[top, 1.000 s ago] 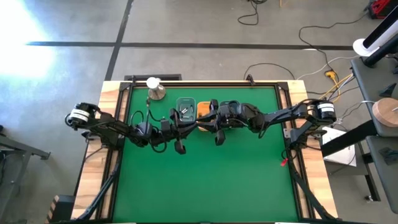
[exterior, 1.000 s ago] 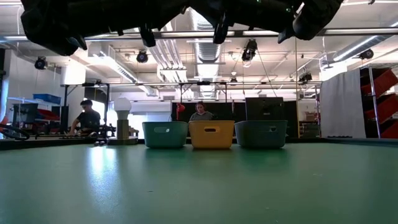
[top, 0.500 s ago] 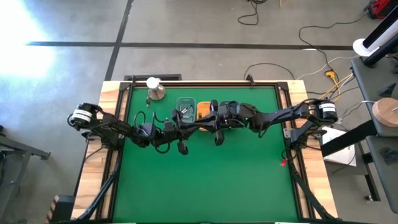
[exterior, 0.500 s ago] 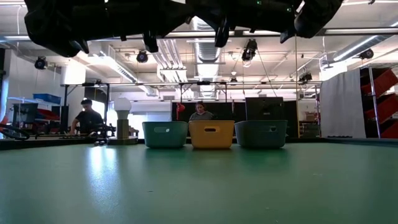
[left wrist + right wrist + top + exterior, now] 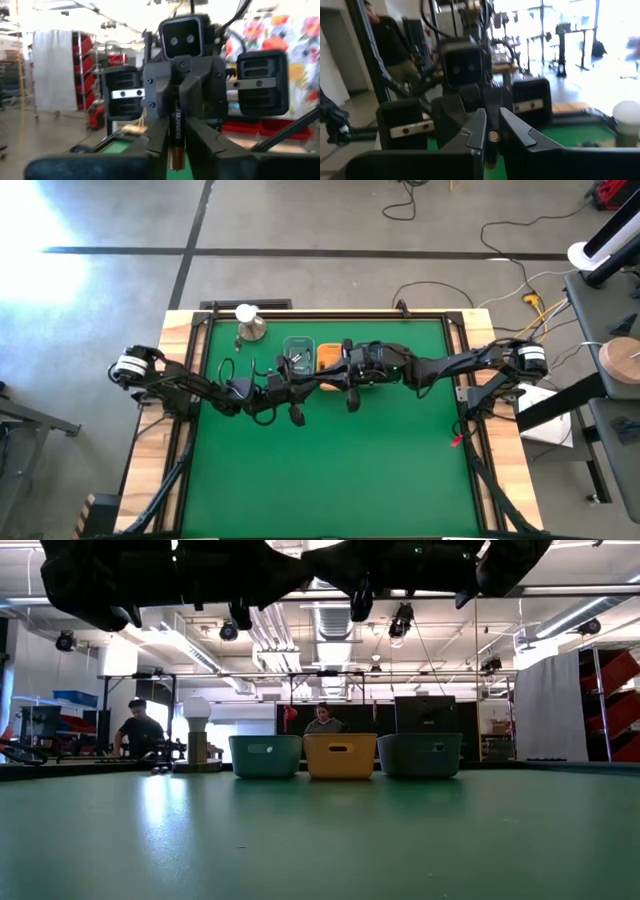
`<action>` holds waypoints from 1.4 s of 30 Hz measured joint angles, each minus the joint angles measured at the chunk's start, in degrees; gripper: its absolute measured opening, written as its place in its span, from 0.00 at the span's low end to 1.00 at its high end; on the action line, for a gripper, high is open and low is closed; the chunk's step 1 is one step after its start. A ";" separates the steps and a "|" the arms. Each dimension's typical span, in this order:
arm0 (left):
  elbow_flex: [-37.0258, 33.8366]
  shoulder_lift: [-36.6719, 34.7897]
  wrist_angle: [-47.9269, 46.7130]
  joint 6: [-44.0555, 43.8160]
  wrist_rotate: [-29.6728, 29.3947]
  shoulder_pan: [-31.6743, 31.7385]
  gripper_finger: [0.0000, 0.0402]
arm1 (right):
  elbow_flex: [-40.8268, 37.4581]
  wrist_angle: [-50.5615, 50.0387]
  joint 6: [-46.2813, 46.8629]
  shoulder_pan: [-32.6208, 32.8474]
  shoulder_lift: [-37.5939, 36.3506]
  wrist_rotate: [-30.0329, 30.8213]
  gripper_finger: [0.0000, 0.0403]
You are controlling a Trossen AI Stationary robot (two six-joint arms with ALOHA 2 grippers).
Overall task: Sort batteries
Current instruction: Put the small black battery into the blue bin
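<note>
High view: both arms meet over the far middle of the green counter (image 5: 330, 470), end effectors facing each other. Left end effector (image 5: 303, 385) comes in from the left side, right end effector (image 5: 335, 378) from the right; they sit just beside each other, right in front of the trays. Teal tray (image 5: 298, 352) holds several small batteries (image 5: 296, 358); orange tray (image 5: 328, 356) is next to it, partly hidden by the arms. Metal dome with a white ball (image 5: 249, 323) stands at the far left corner of the counter.

Low view: teal tray (image 5: 265, 755), yellow-orange tray (image 5: 340, 755) and grey-blue tray (image 5: 419, 754) stand in a row at the far edge, touching or nearly so. Arms hang as dark shapes along the top, well above the counter. Two people (image 5: 141, 728) show in the room behind.

Left wrist view: left end effector (image 5: 176, 145) has its fingers closed in on a dark battery with coppery end (image 5: 176, 137), held upright between them. The right arm's wrist faces it close up.

Right wrist view: right end effector (image 5: 492, 135) has its fingers drawn nearly together, pinching the same battery (image 5: 493, 136), seen end-on. A person in dark clothes (image 5: 387, 37) stands behind.
</note>
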 joint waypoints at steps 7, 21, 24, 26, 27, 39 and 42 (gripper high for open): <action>-0.02 -0.60 -3.38 0.48 -1.98 0.47 0.33 | -0.20 -9.98 -0.42 -1.65 -4.21 -0.48 0.07; -0.30 -20.42 -49.67 -13.48 -15.82 2.93 0.60 | -0.35 -49.04 -6.90 -14.55 -10.19 9.42 0.07; -0.42 -23.83 -58.86 -18.43 -18.44 3.46 0.60 | -0.73 -51.88 -9.84 -17.84 -7.23 9.46 0.07; -0.39 -25.98 -65.83 -22.74 -21.97 3.42 0.60 | -1.13 -53.03 -12.74 -19.45 -4.89 9.51 0.07; -0.35 -26.98 -69.43 -25.43 -23.71 3.42 0.60 | -1.18 -53.14 -13.97 -20.05 -3.80 9.25 0.07; -0.78 -32.73 -106.64 -69.37 -23.01 8.52 0.57 | -1.10 -53.86 -22.10 -21.62 4.60 7.85 0.07; -0.87 -31.50 -110.68 -73.79 -22.50 11.93 0.59 | -1.08 -52.80 -23.07 -21.92 5.87 7.81 0.07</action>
